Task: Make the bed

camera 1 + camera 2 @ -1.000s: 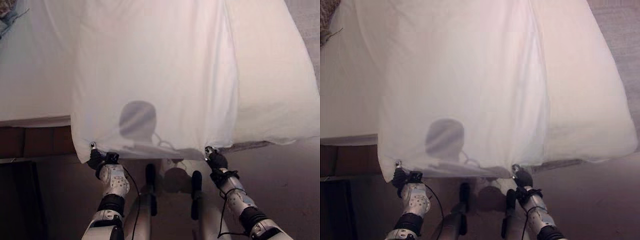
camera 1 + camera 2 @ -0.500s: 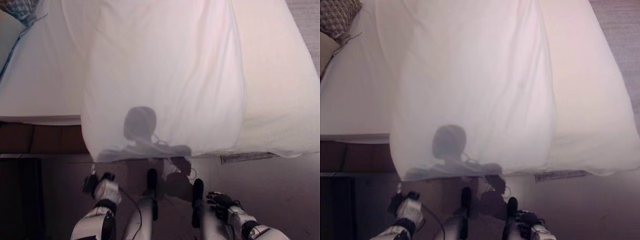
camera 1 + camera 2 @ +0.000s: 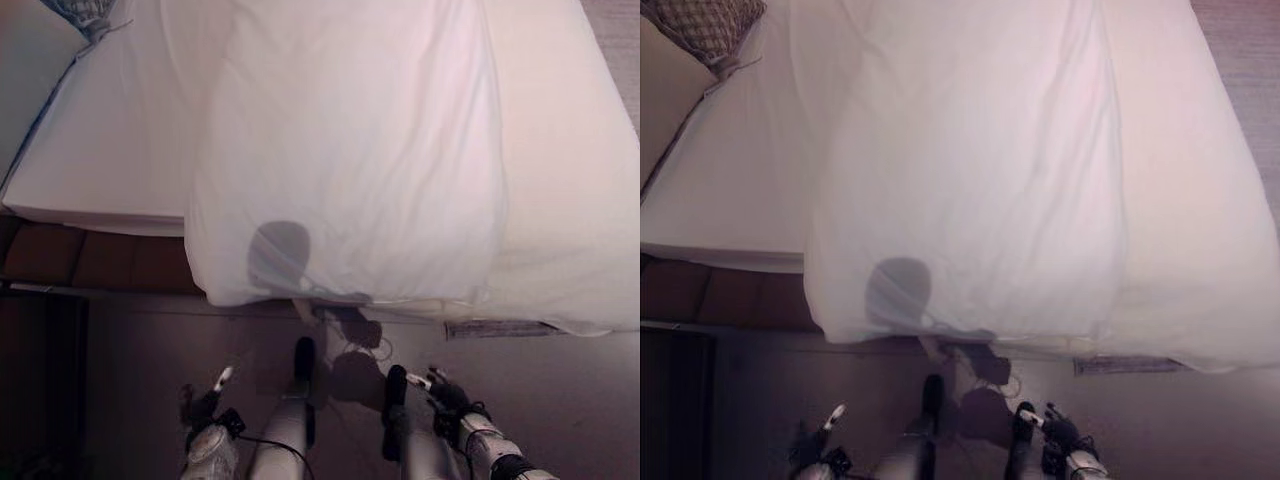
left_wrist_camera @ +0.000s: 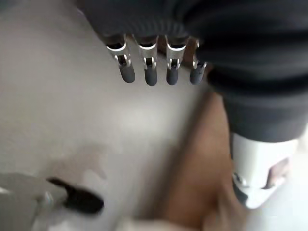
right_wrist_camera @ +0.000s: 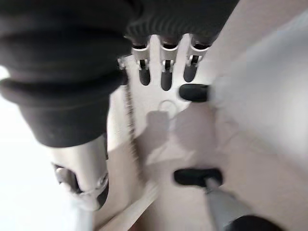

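Observation:
A white blanket [image 3: 350, 150] lies spread down the middle of the bed, its near edge hanging over the foot of the white mattress [image 3: 110, 160]. Below that edge, over the floor, my left hand [image 3: 205, 412] hangs low with straight fingers [image 4: 149, 74] and nothing in it. My right hand [image 3: 447, 397] is also low, off the blanket, its fingers [image 5: 164, 77] straight and empty. Both hands are well apart from the cloth.
A patterned cushion [image 3: 710, 25] sits at the bed's far left corner. The brown bed frame [image 3: 100, 265] shows under the mattress at left. A dark strip [image 3: 495, 328] pokes out below the bedding at right. Bare floor [image 3: 120, 370] lies around the hands.
Both hands let go of the blanket's near corners and dropped toward the floor. The blanket settled onto the bed. The camera view has shifted, showing more of the bed's left side.

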Robot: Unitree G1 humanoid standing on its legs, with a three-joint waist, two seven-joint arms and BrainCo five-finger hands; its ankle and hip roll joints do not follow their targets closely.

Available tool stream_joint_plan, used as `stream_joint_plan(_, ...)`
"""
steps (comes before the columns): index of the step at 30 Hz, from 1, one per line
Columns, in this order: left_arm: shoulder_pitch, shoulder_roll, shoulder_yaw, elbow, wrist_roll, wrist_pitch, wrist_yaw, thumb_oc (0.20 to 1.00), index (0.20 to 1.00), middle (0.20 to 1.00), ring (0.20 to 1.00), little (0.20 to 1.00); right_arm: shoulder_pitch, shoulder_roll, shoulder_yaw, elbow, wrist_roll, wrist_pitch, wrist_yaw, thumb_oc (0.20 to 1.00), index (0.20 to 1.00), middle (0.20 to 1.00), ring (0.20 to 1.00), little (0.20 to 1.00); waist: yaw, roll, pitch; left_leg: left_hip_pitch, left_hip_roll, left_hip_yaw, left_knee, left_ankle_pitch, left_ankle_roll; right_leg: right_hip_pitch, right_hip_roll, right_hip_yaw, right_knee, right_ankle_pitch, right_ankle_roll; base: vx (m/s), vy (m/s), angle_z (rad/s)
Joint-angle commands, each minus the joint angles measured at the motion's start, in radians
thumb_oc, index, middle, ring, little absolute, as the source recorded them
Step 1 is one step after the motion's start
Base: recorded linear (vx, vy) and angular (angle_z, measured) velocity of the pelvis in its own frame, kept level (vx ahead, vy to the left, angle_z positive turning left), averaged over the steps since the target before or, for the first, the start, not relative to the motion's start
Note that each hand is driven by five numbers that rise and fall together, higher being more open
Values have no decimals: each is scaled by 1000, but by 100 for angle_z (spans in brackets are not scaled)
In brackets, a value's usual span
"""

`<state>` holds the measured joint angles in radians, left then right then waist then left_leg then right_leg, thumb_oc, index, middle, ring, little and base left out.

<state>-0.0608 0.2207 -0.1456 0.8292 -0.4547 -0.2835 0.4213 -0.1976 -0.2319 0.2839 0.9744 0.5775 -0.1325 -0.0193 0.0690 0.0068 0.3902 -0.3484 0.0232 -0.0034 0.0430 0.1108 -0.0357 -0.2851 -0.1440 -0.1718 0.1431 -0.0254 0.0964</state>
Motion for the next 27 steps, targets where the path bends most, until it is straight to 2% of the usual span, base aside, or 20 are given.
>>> stream_joint_plan(1,15,97,-44,-100,95,-58,-257,1000,1000,1000,1000,1000,47,-53,35,-196,-30,-63,68,1000,1000,1000,1000,1000,10,-33,10,-20,-35,16,59,-66,0,-30,-31,17,-65,90,48,7,-1,-3)
stream_joint_plan(2,15,162,-119,-181,75,-71,-438,1000,1000,1000,1000,1000,54,-93,61,-282,-23,-70,143,1000,1000,1000,1000,1000,4,-31,9,-24,-34,17,59,-66,-1,-35,-31,19,-66,89,49,0,0,0)
stream_joint_plan(3,9,179,-137,-205,4,-59,-525,1000,1000,1000,1000,1000,50,-112,74,-305,-16,-65,174,1000,1000,1000,1000,1000,1,-31,4,-29,-34,18,59,-66,-1,-42,-31,21,-65,89,49,0,0,0)
stream_joint_plan(5,-41,242,-226,-290,-43,-42,-683,1000,1000,1000,1000,1000,7,-159,123,-331,-24,-61,257,1000,1000,1000,1000,1000,-7,-29,3,-33,-35,20,61,-69,0,-53,-30,28,-59,88,48,0,0,0)
stream_joint_plan(6,-57,255,-247,-317,-81,-19,-725,1000,1000,1000,1000,1000,-8,-170,142,-336,-25,-52,272,1000,1000,1000,1000,1000,-9,-29,1,-39,-36,20,64,-70,0,-61,-31,29,-56,89,48,0,0,0)
stream_joint_plan(7,-57,255,-247,-317,-81,-19,-725,1000,1000,1000,1000,1000,-9,-170,142,-336,-25,-52,272,1000,1000,1000,1000,1000,-9,-29,1,-39,-36,20,65,-70,0,-61,-31,29,-56,89,48,-32,19,-2)
stream_joint_plan(9,-217,333,-387,-420,-69,-10,-802,1000,1000,1000,1000,1000,-125,-195,217,-323,-18,-54,334,1000,1000,1000,1000,1000,-16,-24,11,-56,-35,29,83,-74,-1,-85,-31,38,-36,86,44,-64,24,-4)
stream_joint_plan(13,-472,273,-460,-339,-85,-12,-788,1000,1000,1000,1000,1000,-313,-146,271,-276,1,-44,325,1000,1000,1000,1000,1000,-31,-25,40,-129,-34,42,140,-76,-4,-171,-22,61,18,83,36,-105,16,-13)
stream_joint_plan(16,-533,254,-468,-310,-88,-11,-781,1000,1000,1000,1000,1000,-365,-129,284,-255,9,-36,322,1000,1000,1000,1000,1000,-32,-27,50,-158,-33,43,163,-78,-5,-203,-18,66,42,80,33,-92,-2,-8)
stream_joint_plan(18,-657,204,-463,-213,-77,-28,-726,1000,1000,1000,1000,1000,-495,-121,298,-201,19,-28,305,1000,1000,1000,1000,1000,-40,-28,70,-231,-33,47,230,-87,-8,-286,-15,78,117,67,28,-110,9,-4)
stream_joint_plan(21,-733,187,-469,-166,-67,-38,-695,1000,1000,1000,1000,1000,-573,-113,296,-155,38,-27,288,1000,1000,1000,1000,1000,-44,-28,79,-294,-31,53,282,-92,-14,-348,-15,82,175,56,24,-106,13,2)
stream_joint_plan(22,-787,178,-451,-128,-45,-56,-643,1000,1000,1000,1000,1000,-647,-108,290,-119,59,-24,271,1000,1000,1000,1000,1000,-48,-26,84,-345,-30,52,327,-106,-11,-413,-16,93,237,40,21,-71,25,11)
stream_joint_plan(27,-936,203,-423,-31,57,-88,-458,1000,1000,1000,1000,1000,-824,-98,289,-55,90,-31,204,1000,1000,1000,1000,1000,-51,-37,101,-483,-18,70,454,-139,-19,-557,-25,107,369,13,14,-62,20,5)
